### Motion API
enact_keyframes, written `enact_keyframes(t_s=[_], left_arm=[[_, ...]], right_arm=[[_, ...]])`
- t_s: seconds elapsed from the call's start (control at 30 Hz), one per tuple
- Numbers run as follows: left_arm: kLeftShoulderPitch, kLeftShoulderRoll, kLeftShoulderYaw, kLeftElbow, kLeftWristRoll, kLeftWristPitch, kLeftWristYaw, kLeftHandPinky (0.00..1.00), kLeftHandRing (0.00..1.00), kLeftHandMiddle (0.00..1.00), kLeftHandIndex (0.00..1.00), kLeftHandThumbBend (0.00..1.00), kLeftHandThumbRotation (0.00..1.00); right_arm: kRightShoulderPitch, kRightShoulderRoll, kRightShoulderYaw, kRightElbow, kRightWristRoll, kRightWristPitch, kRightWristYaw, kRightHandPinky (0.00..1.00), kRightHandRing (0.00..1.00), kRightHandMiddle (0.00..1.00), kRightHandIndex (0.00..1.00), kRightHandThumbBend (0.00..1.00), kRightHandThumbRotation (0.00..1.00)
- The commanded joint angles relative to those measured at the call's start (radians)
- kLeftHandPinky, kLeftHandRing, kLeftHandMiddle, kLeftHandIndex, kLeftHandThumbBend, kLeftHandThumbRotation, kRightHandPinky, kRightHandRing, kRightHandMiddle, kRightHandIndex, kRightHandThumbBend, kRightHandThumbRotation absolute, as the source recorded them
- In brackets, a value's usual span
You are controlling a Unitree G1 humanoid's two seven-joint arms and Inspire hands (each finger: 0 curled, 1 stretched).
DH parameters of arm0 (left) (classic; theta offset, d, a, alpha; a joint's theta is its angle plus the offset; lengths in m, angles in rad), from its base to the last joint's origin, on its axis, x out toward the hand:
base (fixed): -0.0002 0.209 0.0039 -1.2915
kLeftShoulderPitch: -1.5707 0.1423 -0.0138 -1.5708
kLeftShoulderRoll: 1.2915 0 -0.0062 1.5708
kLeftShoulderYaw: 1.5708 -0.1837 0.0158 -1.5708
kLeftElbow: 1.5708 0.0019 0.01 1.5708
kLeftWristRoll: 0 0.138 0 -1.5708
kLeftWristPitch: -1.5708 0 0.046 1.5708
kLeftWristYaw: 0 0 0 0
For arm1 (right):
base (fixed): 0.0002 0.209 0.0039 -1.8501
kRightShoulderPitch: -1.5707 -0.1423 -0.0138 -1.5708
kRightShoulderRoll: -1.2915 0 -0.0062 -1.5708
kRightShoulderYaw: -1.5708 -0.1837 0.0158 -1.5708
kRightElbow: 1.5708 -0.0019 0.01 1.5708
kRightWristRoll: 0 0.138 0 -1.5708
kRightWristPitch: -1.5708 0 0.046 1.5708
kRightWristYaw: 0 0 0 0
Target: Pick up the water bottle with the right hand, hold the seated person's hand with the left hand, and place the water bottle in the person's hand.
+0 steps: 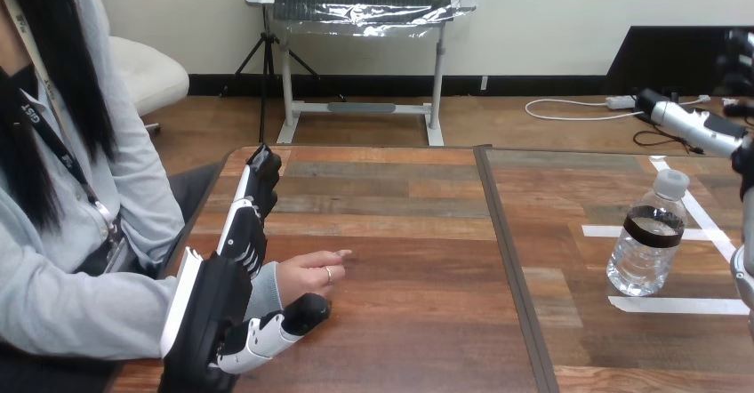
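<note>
Nearest to me, at the lower left, my left hand [222,308] rests on the wooden worktop [418,331] with its fingers [253,206] stretched straight away from me and its thumb [298,317] reaching out to the side. The person's hand [311,273] comes in from the left and lies on the worktop in the gap between that thumb and those fingers, just beside the thumb. My left hand is spread wide, not closed round anything, and I cannot tell whether it touches the person's hand. Farther off, well apart on the right half of the worktop, the water bottle [647,242] stands upright and free inside white tape marks [680,304]. It is clear thin plastic with a white cap and a dark label band, and looks to hold a good deal of water. I judge it moderately heavy for its size, smooth and a little slippery, with walls that give under a hard squeeze. The best hold looks to be round the body at or just below the label band, firm but not crushing, keeping it upright. Beyond the bottle, the white, black-tipped thumb of my right hand [698,124] slants in from the right edge. The rest of my right hand [747,169] is a dark sliver at that edge, beside the bottle but apart from it, and I cannot tell how it is set.
</note>
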Motion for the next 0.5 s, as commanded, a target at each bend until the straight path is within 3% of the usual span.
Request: enact_keyframes(t_s=[0.0,0.47], left_arm=[[-0.032,0.006,0.005,-0.061,-0.008,-0.006,0.001,1.00,1.00,1.00,1.00,1.00,0.67],[-0.024,0.020,0.007,-0.073,-0.012,-0.005,-0.005,1.00,1.00,1.00,1.00,1.00,0.66]], right_arm=[[-0.079,0.016,0.000,0.011,0.019,0.025,0.018,0.73,0.81,0.84,0.88,1.00,0.36],[-0.064,0.035,0.005,0.028,0.029,0.100,0.057,0.79,0.84,0.86,0.90,1.00,0.36]])
